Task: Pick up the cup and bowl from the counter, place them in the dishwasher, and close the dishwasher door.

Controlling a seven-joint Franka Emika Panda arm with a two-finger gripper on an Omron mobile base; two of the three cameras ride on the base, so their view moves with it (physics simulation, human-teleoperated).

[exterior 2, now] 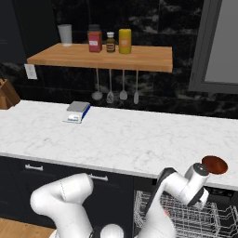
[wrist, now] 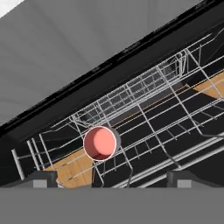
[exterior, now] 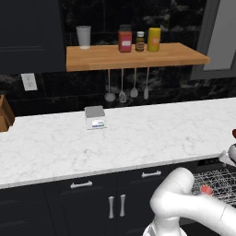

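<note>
A red cup (wrist: pixel 100 143) stands mouth-up in the dishwasher's silvery wire rack (wrist: pixel 148 94), which is pulled out below the white marble counter (exterior: pixel 138 133). From the left base the cup (exterior: pixel 206 189) shows as a red spot in the rack (exterior: pixel 219 179). My gripper (wrist: pixel 112 177) hangs above the rack, open, its two tips wide apart with nothing between them. A brown bowl (exterior 2: pixel 214 164) sits on the counter (exterior 2: pixel 121 135) at its front edge, just right of my wrist. I cannot make out the dishwasher door.
A small grey kitchen scale (exterior: pixel 95 117) rests on the counter's back part. A wooden wall shelf (exterior: pixel 133 55) carries a cup and jars, with utensils hanging below. A knife block (exterior: pixel 4 115) stands far left. Dark handled cabinets (exterior: pixel 115 203) run beside the dishwasher.
</note>
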